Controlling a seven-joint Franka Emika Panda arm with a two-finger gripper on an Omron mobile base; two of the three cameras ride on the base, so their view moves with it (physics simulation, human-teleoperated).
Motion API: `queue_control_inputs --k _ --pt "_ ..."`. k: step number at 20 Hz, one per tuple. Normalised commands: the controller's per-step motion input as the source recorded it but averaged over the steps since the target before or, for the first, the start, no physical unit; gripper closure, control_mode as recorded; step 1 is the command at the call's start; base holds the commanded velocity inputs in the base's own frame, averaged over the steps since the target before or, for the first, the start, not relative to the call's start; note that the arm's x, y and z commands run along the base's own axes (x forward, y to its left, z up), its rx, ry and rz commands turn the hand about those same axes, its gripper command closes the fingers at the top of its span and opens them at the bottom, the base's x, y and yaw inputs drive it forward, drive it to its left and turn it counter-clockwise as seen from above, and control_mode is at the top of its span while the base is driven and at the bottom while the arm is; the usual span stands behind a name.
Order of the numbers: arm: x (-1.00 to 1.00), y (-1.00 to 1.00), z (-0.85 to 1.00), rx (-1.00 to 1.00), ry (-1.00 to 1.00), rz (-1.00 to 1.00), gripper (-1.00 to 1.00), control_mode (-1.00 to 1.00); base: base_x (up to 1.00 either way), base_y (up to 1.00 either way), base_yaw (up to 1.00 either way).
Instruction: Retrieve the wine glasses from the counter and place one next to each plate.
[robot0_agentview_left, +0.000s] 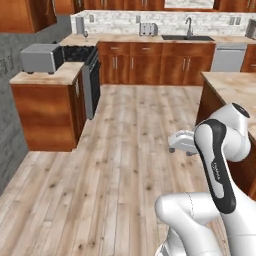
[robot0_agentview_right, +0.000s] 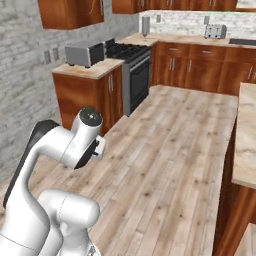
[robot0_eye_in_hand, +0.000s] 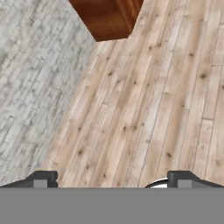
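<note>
While base sits mid-floor, I log gripper (robot0_eye_in_hand: 112, 181) wide open, empty, aimed at floorboards; counter (robot0_agentview_left: 150, 39) at twelve o'clock, far; glasses unidentified.

Pale wood plank floor (robot0_agentview_left: 130, 150) runs between reddish-brown cabinets (robot0_agentview_left: 150, 62). A grey brick wall (robot0_agentview_right: 20, 75) stands at the left. The black stove (robot0_agentview_left: 87, 75) sits by what looks like a toaster oven (robot0_agentview_left: 40, 57).

A toaster oven (robot0_agentview_left: 40, 57) sits on the left cabinet (robot0_agentview_left: 47, 112), just beside the stove (robot0_agentview_left: 82, 62). Along the back counter (robot0_agentview_left: 150, 38), a toaster (robot0_agentview_left: 148, 29) stands left of the sink (robot0_agentview_left: 187, 37).
</note>
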Motion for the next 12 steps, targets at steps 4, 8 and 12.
queue_control_inputs --k 4,8,12 --pt "0.0 0.0 0.0 0.0 0.0 0.0 -1.0 1.0 1.0 0.44 -0.29" --pt "0.0 0.0 0.0 0.0 0.0 0.0 -1.0 1.0 1.0 0.66 -0.24" --pt "0.0 0.0 0.0 0.0 0.0 0.0 -1.0 1.0 1.0 0.66 -0.28"
